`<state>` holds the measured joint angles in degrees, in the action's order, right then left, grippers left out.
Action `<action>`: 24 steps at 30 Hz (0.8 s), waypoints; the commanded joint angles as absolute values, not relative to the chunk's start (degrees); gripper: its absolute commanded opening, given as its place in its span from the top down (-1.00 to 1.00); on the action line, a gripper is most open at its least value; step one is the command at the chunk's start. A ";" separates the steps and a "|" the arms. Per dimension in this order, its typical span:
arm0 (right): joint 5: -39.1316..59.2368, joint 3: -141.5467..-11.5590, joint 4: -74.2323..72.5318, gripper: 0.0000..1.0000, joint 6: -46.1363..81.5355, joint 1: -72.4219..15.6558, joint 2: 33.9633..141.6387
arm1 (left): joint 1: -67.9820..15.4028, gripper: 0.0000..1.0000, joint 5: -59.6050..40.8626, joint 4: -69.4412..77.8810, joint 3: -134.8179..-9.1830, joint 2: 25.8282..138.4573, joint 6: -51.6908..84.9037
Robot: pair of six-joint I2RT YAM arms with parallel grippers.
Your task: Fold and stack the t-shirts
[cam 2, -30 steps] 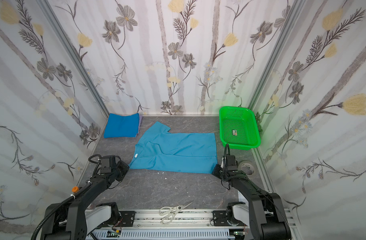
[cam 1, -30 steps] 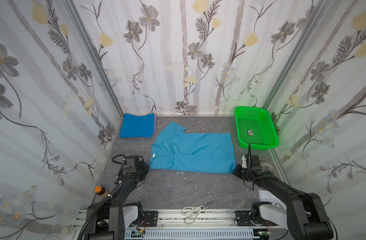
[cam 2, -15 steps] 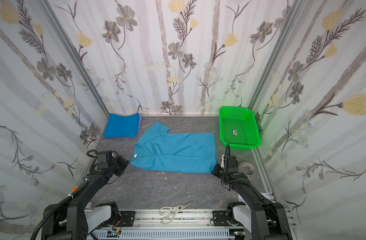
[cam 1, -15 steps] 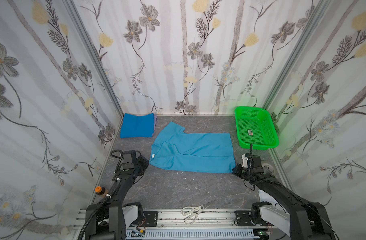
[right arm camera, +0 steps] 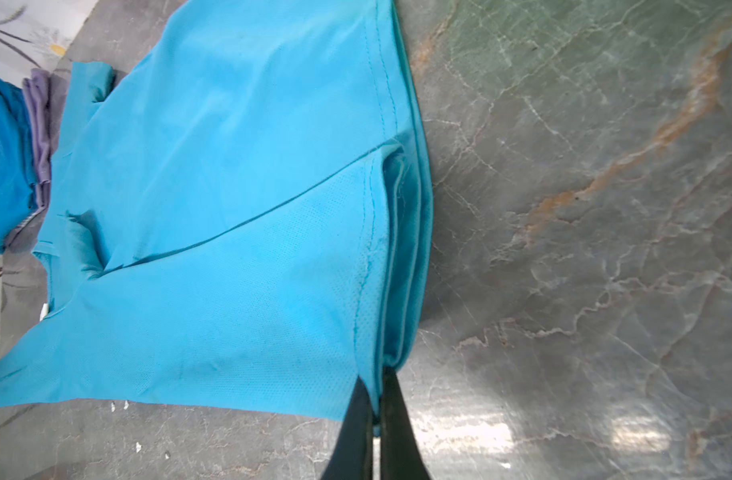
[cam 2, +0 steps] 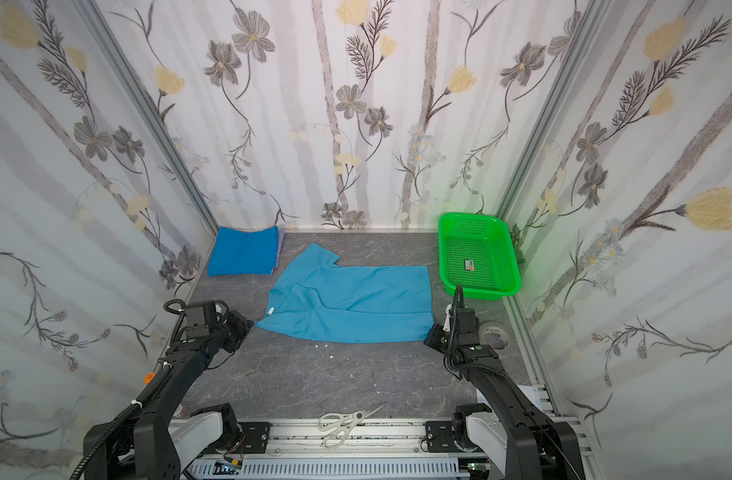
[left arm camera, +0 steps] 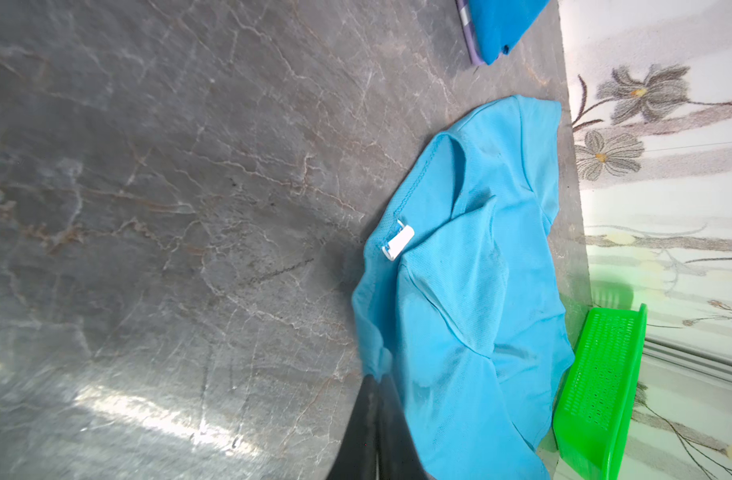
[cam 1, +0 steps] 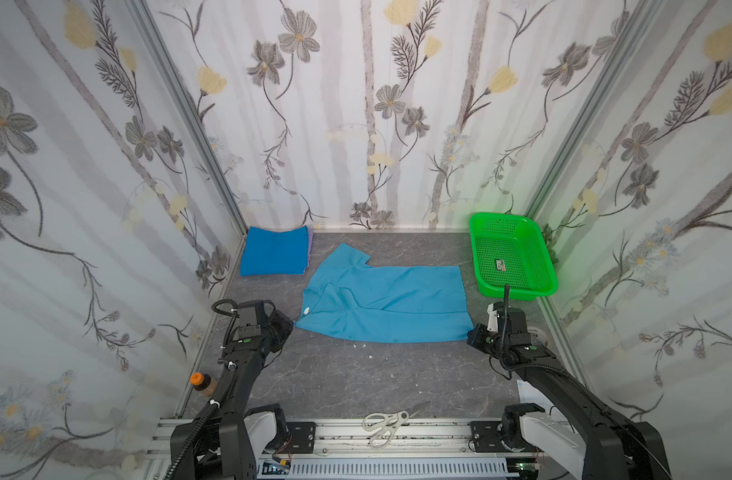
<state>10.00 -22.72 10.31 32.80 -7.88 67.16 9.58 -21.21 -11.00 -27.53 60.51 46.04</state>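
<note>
Far beyond the left pincer [cam 1: 291,328], toward the back wall, lies the folded stack [cam 1: 273,255]: a royal blue t-shirt on top, with a lilac edge showing under it. The left pincer is closed tight on the near corner of the light blue t-shirt [cam 1: 389,307], at the shoulder end. In the left wrist view the cloth bunches just where this pincer [left arm camera: 375,380] closes, and the white neck label [left arm camera: 397,245] sits a short way ahead of it.

The shirt lies on the grey surface [cam 1: 356,374] between the two pincers. One part is already folded over the rest, and one sleeve points away from them. The right pincer [cam 1: 472,334] is closed on the near hem corner; in the right wrist view several layers of cloth run into it [right arm camera: 377,384]. The green basket [cam 1: 518,293] stands just beyond it.

The step in hand seems to be pulling the near edge straight and laying it flat before letting go. To do it well, both pincers should stay at the same height. The edge between them should be straight but not stretched as they come down flat. The right grip holds many layers, so I think one could slip out. The right pincer should also pass clear of the basket.
</note>
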 commanded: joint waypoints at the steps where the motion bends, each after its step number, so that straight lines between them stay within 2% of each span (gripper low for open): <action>1: 6.46 -22.17 11.68 1.00 36.16 -8.30 68.02 | 9.76 1.00 -19.71 -13.92 -26.98 60.78 44.34; 8: 5.48 -19.36 10.01 1.00 38.62 -9.70 67.58 | 9.74 1.00 -18.99 -13.78 -24.45 62.39 42.72; 9: 4.96 -19.38 10.30 0.95 38.98 -9.80 67.96 | 9.75 1.00 -20.20 -12.65 -24.26 62.48 42.71; 11: 3.42 -19.65 11.13 0.52 39.60 -10.33 68.01 | 9.71 1.00 -24.06 -9.64 -24.61 63.11 42.75; 12: 1.93 -20.20 11.93 0.05 39.95 -10.91 67.21 | 9.65 1.00 -25.78 -9.03 -25.38 63.55 42.72; 13: 0.15 -21.14 12.95 -0.26 39.89 -11.73 65.96 | 9.60 1.00 -27.47 -8.45 -26.12 63.97 42.42; 15: -2.75 -23.63 15.22 -0.57 38.79 -13.03 63.32 | 9.33 0.97 -29.21 -9.09 -27.75 64.45 41.74; 17: -2.18 -26.02 16.47 -0.74 36.24 -13.27 62.77 | 9.04 0.60 -29.44 -11.36 -29.07 65.40 40.79; 20: -0.81 -28.65 19.51 -0.83 35.51 -13.44 65.30 | 9.01 0.08 -28.71 -12.33 -28.14 65.37 41.57; 24: 0.83 -25.68 17.11 -0.92 38.28 -13.54 65.05 | 8.96 -0.18 -26.25 -14.02 -25.78 65.20 43.68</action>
